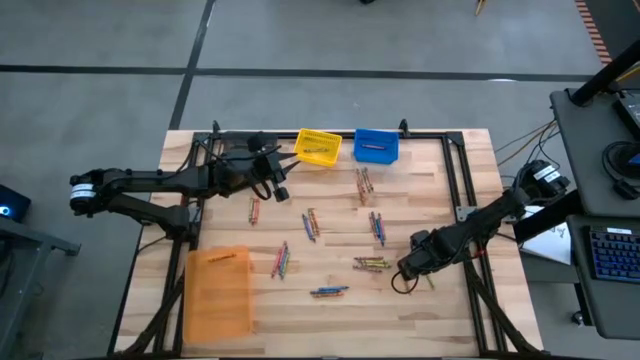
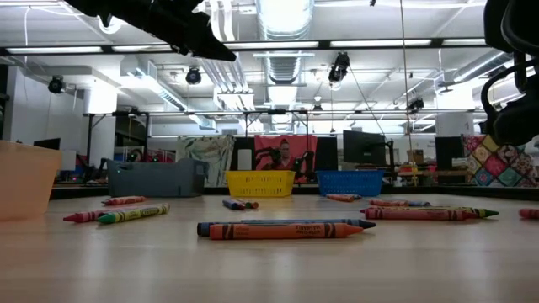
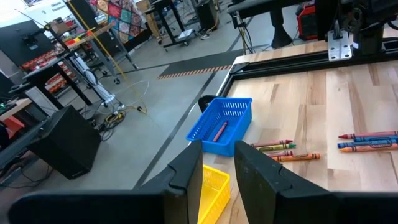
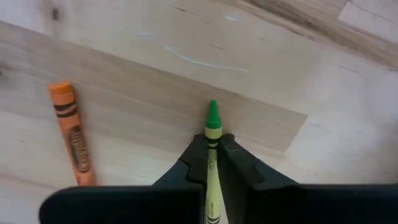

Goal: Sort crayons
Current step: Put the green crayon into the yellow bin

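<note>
Crayons (image 1: 372, 263) lie scattered in small clusters across the wooden table (image 1: 330, 320). Near the front right, my right gripper (image 1: 408, 268) is down at the tabletop. In the right wrist view it (image 4: 212, 146) is shut on a green crayon (image 4: 212, 118) whose tip pokes out past the fingers. An orange crayon (image 4: 71, 134) lies on the wood beside it. My left gripper (image 1: 277, 178) hovers at the back left beside the yellow bin (image 1: 318, 146). Its fingers (image 3: 255, 180) stand open with nothing between them.
A blue bin (image 3: 221, 121) with a red crayon (image 3: 219, 132) inside sits at the back, right of the yellow bin. An orange bin (image 1: 218, 290) stands at the front left. A black metal frame (image 1: 462, 175) edges the table. Desks with equipment stand to the right.
</note>
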Available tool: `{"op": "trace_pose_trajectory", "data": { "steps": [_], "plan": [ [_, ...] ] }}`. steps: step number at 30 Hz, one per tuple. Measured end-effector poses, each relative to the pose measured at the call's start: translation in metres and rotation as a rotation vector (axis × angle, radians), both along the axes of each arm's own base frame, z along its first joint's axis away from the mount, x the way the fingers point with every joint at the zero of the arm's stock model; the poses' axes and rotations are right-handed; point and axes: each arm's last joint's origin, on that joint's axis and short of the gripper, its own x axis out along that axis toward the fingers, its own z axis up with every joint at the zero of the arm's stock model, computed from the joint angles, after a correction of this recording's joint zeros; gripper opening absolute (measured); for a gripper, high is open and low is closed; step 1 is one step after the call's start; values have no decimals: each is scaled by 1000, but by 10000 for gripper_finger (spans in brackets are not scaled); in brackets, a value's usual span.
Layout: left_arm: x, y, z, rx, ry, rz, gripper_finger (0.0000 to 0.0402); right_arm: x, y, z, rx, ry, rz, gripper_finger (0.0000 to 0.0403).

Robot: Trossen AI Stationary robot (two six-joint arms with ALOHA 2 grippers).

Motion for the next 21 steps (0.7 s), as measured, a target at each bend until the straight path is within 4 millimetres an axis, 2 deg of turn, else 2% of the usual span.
{"op": "trace_pose_trajectory", "data": {
  "steps": [4,8,13,15,21],
  "plan": [
    [0,0,0,0,0,0,76,-2,-1,3,1,-4,10,12],
    [0,0,0,0,-1,0,76,-8,-7,14,-39,25,-1,11],
    [0,0,0,0,-4,0,76,-3,-17,44,-131,-97,-10,11],
    [0,0,0,0,-4,0,76,5,-22,57,-181,-207,-10,11],
    [0,0,0,0,-4,0,76,24,-49,88,-360,-421,64,11]
  ]
}}
